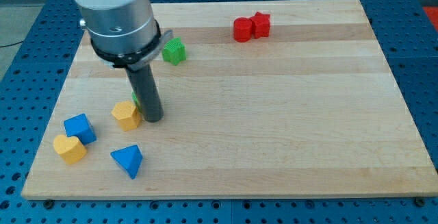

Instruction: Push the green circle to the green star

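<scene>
Your rod is standing over the green circle at the surface's (274,148) left side.

You are seeing only a green sliver (135,98) peeking out at the rod's left edge, so its shape, facing and long axis cannot be told. My tip (153,119) is resting just beside the yellow block (126,114). The green star (174,50) is sitting further toward the view's top. There is no claw showing, only the rod.

Blue perforated bench (20,183) under wooden board (287,114)
</scene>
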`<action>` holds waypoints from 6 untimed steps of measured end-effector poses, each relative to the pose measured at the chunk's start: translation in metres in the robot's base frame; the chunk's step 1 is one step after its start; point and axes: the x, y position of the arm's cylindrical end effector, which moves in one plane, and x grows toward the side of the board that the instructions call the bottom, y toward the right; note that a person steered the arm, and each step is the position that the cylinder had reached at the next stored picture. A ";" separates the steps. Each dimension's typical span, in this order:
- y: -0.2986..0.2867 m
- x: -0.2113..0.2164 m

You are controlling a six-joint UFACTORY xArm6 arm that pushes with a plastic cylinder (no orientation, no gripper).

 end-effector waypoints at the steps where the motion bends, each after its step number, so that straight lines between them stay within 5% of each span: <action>1: -0.033 -0.001; 2: -0.043 -0.039; 3: 0.011 -0.059; 5: 0.052 -0.006; 6: 0.071 -0.019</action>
